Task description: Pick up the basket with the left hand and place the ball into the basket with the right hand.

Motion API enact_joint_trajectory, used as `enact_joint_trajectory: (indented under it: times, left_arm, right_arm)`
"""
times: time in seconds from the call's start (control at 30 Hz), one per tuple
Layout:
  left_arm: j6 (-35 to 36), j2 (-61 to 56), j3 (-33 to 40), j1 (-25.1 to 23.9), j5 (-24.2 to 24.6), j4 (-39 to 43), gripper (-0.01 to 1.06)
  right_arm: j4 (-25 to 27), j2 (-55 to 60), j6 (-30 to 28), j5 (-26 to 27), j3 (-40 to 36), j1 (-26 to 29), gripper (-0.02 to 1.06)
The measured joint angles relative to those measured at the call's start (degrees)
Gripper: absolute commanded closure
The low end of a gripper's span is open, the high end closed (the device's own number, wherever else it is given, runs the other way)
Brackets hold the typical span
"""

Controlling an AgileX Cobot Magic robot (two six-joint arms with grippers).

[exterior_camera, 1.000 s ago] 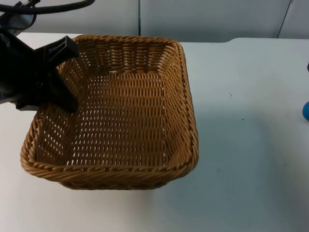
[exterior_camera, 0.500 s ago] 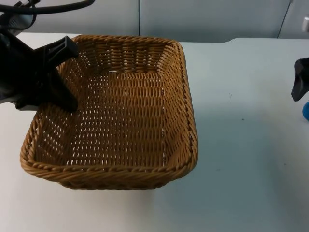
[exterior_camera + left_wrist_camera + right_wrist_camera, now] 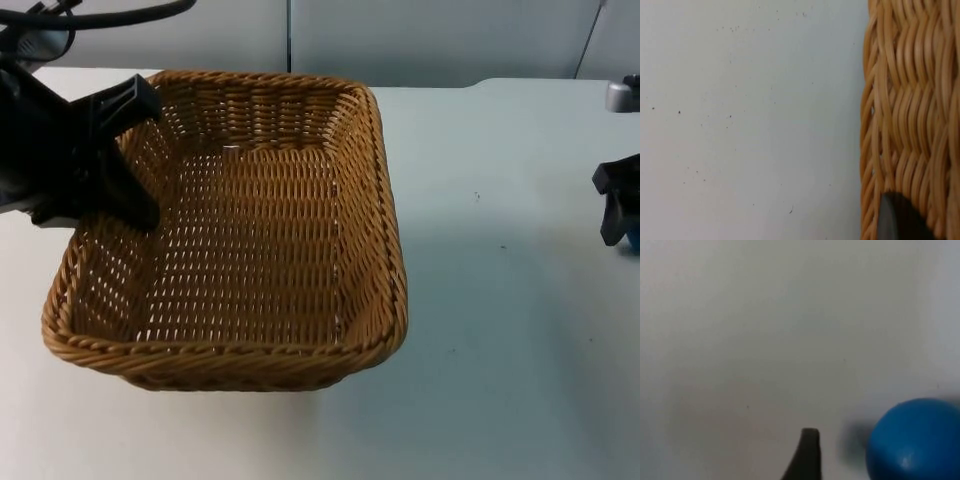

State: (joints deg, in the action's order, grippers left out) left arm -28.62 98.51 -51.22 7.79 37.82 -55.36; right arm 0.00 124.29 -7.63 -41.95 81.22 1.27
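Note:
A brown wicker basket [image 3: 388, 230] takes up the left and middle of the table in the top view. My left gripper [image 3: 118, 175] is shut on its left wall, one finger inside and one outside. That woven wall [image 3: 910, 100] runs past the black fingertip [image 3: 897, 220] in the left wrist view. The blue ball [image 3: 915, 440] lies on the white table at the far right, a sliver of it [image 3: 633, 238] peeking out in the top view. My right gripper [image 3: 618, 222] hangs over it, open, with one fingertip [image 3: 808, 450] just beside the ball.
White table [image 3: 500, 330] stretches between the basket and the ball. The grey partition wall [image 3: 430, 40] closes off the far edge behind the basket.
My right gripper has come into the top view from the right edge and dropped over the ball, covering most of it. The basket and left gripper have stayed put.

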Motion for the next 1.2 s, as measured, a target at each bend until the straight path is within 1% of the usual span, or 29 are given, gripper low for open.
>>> enact_joint_trajectory:
  times: [0.1, 0.13, 0.17, 0.27, 0.3, 0.33, 0.47, 0.53, 0.7, 0.83, 0.93, 1.1, 1.13, 1.2]
  left_arm:
    - [-0.34, 0.00, 0.00, 0.00, 0.00, 0.00, 0.93]
    - [-0.46, 0.00, 0.00, 0.00, 0.00, 0.00, 0.93]
    - [-0.54, 0.00, 0.00, 0.00, 0.00, 0.00, 0.93]
    - [-0.71, 0.00, 0.00, 0.00, -0.12, 0.10, 0.93]
    - [-0.81, 0.00, 0.00, 0.00, -0.12, 0.05, 0.93]
    - [-0.80, 0.00, 0.00, 0.00, -0.12, 0.05, 0.93]
    - [-0.80, 0.00, 0.00, 0.00, -0.12, 0.05, 0.93]
    - [-0.80, 0.00, 0.00, 0.00, -0.12, 0.05, 0.93]
    - [-0.93, 0.00, 0.00, 0.00, -0.12, 0.05, 0.93]
    - [-0.93, 0.00, 0.00, 0.00, -0.12, 0.05, 0.93]
    - [-0.93, 0.00, 0.00, 0.00, -0.12, 0.05, 0.93]
    - [-0.93, 0.00, 0.00, 0.00, -0.24, 0.14, 0.93]
    - [-0.93, 0.00, 0.00, 0.00, -0.24, 0.14, 0.93]
    - [-0.93, 0.00, 0.00, 0.00, -0.24, 0.14, 0.93]
  right_arm:
    - [0.00, 0.20, 0.34, 0.48, 0.00, 0.00, 0.47]
    - [0.00, 0.20, 0.72, 0.79, 0.00, 0.00, 0.47]
    - [0.00, 0.34, 0.87, 1.10, 0.00, 0.00, 0.50]
    - [0.00, 0.56, 1.25, 1.45, 0.00, 0.00, 0.61]
    - [0.00, 0.56, 1.38, 1.53, 0.00, 0.00, 0.61]
    - [0.00, 0.56, 1.38, 1.69, 0.00, 0.00, 0.71]
    - [0.00, 0.56, 1.38, 1.73, 0.00, 0.00, 1.03]
    - [0.00, 0.56, 1.38, 1.82, 0.00, 0.00, 1.05]
    - [0.00, 0.45, 1.38, 1.70, 0.00, 0.00, 1.05]
    - [0.00, -1.36, 1.38, 0.54, 0.00, 0.00, 1.05]
    - [0.00, -4.37, 1.38, -0.25, 0.00, 0.00, 1.05]
    - [0.00, -15.69, 1.38, -1.86, 0.04, 0.00, 1.05]
    - [0.00, -15.69, 1.38, -1.86, 0.04, 0.00, 1.05]
    - [0.00, -20.25, 1.38, -2.83, 0.04, 0.00, 1.05]
